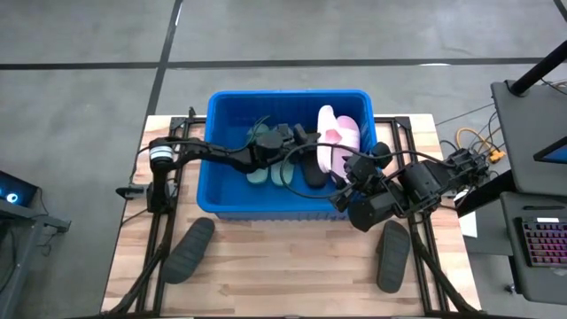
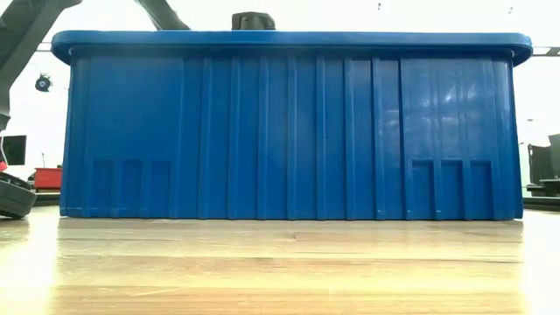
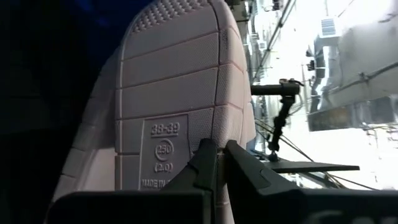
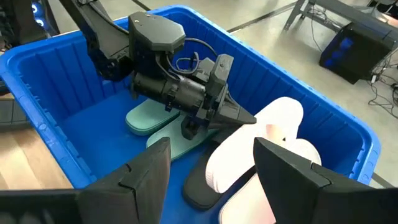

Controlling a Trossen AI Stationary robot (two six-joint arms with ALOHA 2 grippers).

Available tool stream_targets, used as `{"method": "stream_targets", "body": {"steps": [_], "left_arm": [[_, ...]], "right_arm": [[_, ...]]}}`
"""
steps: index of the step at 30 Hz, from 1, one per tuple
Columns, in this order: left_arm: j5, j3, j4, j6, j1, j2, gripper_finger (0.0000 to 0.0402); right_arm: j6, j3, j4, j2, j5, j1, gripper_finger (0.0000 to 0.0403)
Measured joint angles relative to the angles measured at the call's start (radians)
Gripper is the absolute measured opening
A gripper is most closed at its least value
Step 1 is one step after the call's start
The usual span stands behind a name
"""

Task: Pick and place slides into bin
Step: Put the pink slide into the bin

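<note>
Inside the bin (image 1: 221, 133), the left gripper (image 1: 306, 140) reaches across from the left wall toward the pale pink slides (image 1: 337, 135). Its fingers are closed to a narrow gap, seen in the left wrist view directly against the ribbed sole of a pink slide (image 3: 174, 93); whether they actually clamp the sole cannot be told. In the right wrist view the same gripper (image 4: 233, 117) sits with its tips at the edge of a pink slide (image 4: 249, 155).

Beneath and beside that arm lie the green slides (image 1: 266, 170) on the bin floor, and a dark slide (image 1: 314, 170) next to the pink pair.

Over the bin's front right corner hangs the right gripper (image 1: 345, 182), fingers (image 4: 286, 171) partly open and holding nothing, above the pink slides.

Outside the bin, one charcoal slide (image 1: 188, 250) lies on the table (image 1: 283, 275) near the front left, and another (image 1: 393, 255) near the front right, both close to the bin.

From the low view the bin wall (image 2: 289, 131) fills the frame, standing flat on the table.
</note>
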Motion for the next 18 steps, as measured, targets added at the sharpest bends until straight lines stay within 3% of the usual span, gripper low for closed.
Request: {"method": "stream_targets", "body": {"steps": [18], "left_arm": [[-0.011,-0.002,-0.166,0.061,0.005,0.005,0.0]], "right_arm": [[0.0,0.0,0.001,0.0,-0.002,0.0,0.0219]]}}
